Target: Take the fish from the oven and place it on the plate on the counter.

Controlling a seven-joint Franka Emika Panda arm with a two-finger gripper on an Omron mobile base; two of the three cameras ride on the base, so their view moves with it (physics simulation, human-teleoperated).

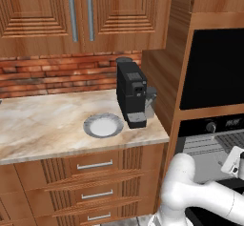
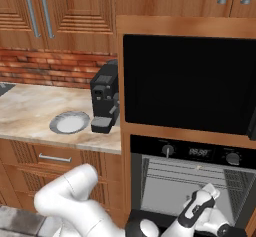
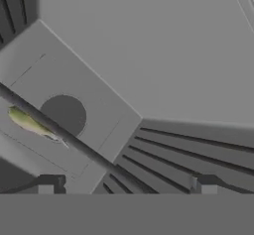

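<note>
The white arm bends low and reaches into the open oven (image 2: pixel 192 181), which sits at about 4 o'clock in the right base view, under a plain black glass panel (image 2: pixel 187 83). The reach makes sense: the fish (image 3: pixel 31 123) is inside the cavity.

In the hand view the camera looks into the grey oven interior. The fish, slender and yellow-green to tan, lies at about 9 o'clock, seemingly on a wire rack, with a thick rack bar (image 3: pixel 74 142) crossing just beside it toward the centre. The gripper (image 3: pixel 126 183) shows two small dark tips at the bottom, set well apart with nothing between them, so the jaws are released and empty. The fish is off to one side of them and farther in, not lined up between them. My reading is that the hand needs to shift toward the fish before closing, and the bar may get in the way of a clean approach.

In the left base view the plate (image 1: pixel 103 125) rests on the beige worktop (image 1: pixel 43 120) at about 8 o'clock, bare. A black coffee machine (image 1: pixel 132 94) stands just beside it at roughly 3 o'clock of the plate, so the carry back will need to steer clear of it. Wooden drawers (image 1: pixel 90 172) lie below, a brick wall (image 1: pixel 57 75) behind.
</note>
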